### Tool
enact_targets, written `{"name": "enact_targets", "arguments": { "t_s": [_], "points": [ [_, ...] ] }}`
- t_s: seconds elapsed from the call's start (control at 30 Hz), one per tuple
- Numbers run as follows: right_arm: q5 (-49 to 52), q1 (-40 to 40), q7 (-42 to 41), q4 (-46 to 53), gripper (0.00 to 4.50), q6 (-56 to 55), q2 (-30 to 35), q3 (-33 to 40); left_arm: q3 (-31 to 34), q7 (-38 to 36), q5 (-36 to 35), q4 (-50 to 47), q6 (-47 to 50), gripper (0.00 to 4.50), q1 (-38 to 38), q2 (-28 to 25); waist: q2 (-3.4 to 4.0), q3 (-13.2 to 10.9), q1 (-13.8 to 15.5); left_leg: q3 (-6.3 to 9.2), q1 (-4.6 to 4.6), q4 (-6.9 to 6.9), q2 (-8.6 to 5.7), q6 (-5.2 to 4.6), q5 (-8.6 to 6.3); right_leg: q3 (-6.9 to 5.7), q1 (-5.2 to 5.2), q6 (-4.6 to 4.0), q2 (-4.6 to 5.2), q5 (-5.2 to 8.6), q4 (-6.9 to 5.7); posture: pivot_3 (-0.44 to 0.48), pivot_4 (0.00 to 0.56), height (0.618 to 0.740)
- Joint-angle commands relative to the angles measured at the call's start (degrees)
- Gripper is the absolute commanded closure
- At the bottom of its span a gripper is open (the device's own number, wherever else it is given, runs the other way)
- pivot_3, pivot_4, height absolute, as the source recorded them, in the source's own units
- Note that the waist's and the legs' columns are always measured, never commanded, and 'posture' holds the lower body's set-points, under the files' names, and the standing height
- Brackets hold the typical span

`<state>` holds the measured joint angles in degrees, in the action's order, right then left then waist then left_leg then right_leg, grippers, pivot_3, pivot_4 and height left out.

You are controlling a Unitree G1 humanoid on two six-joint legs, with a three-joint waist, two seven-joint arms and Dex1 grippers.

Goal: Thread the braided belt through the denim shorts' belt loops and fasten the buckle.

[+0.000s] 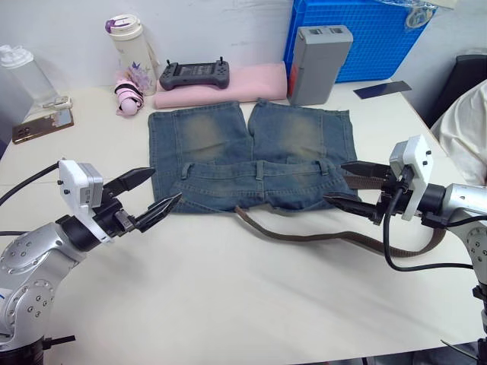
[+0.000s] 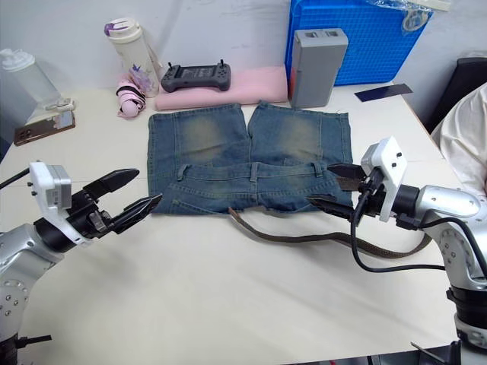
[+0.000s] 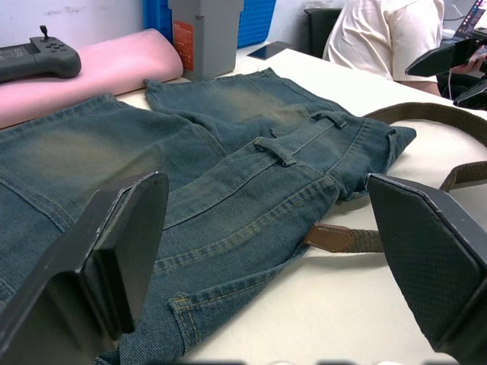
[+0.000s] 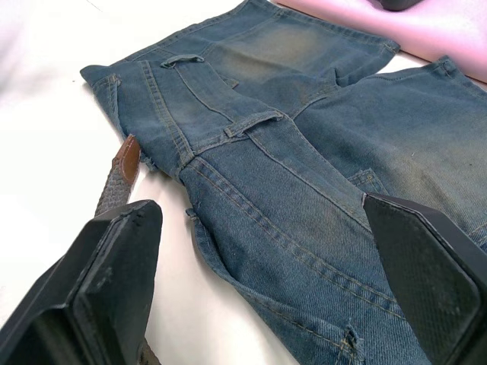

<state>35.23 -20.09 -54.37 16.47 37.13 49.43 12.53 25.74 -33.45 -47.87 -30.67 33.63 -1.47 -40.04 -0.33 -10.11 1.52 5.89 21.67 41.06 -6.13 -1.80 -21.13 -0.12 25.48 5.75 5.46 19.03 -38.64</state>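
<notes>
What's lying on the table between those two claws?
The denim shorts and the braided belt lie between the open left gripper and right gripper, seen from the head.

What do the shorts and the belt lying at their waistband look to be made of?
The denim shorts: faded blue cotton denim by the look, with a visible twill weave, orange stitching and yellowish worn patches. The braided belt: a dark brown woven strap, whether leather or fabric cannot be told, with a smooth tan tip that looks like leather.
</notes>
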Motion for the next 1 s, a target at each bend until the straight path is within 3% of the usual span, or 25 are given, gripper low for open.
{"name": "enact_targets", "arguments": {
  "t_s": [0.03,0.43,0.63,0.8,1.0],
  "points": [
    [0.2,0.0,0.3,1.7,0.04,-0.7,0.9,1.5,0.0,-0.3,-0.4,0.5,-0.6,0.00,-1.4,0.0,0.00,0.0,0.0,0.00,0.00,0.00,0.00,0.00,0.00,0.00,0.00,0.00,0.00,0.00,0.00,0.000,0.150,0.678],
    [-1.4,0.7,1.9,2.2,0.04,-1.0,1.1,1.5,-1.5,-1.8,0.7,2.9,-1.7,0.00,-2.8,0.9,0.00,0.0,0.0,0.00,0.00,-0.01,0.00,0.00,0.00,-0.01,0.01,0.00,0.00,0.00,-0.01,0.000,0.150,0.678],
    [-2.3,1.3,0.5,4.2,0.04,-1.4,1.0,-2.0,-1.7,-3.1,1.2,3.6,-2.2,0.00,-2.6,0.5,0.00,0.0,-0.1,0.00,0.00,0.00,0.00,0.00,0.00,0.00,0.01,0.00,0.00,0.00,-0.02,0.000,0.150,0.678],
    [-3.1,-0.9,2.0,7.3,0.04,1.8,-2.0,-10.8,-1.9,-4.4,1.3,3.9,-2.0,0.00,-2.7,0.1,0.00,0.0,-0.1,0.00,-0.01,0.00,0.01,0.01,0.00,0.00,0.01,0.00,-0.01,0.00,-0.02,0.000,0.150,0.678],
    [-8.8,2.3,1.9,9.5,0.04,2.9,-1.7,-22.1,-1.4,-4.3,1.0,3.0,-1.5,0.00,-2.4,0.1,-0.01,0.0,0.1,0.04,0.00,0.00,-0.02,0.00,0.00,-0.04,0.00,0.00,0.01,0.00,0.02,0.000,0.150,0.678]
  ]
}}
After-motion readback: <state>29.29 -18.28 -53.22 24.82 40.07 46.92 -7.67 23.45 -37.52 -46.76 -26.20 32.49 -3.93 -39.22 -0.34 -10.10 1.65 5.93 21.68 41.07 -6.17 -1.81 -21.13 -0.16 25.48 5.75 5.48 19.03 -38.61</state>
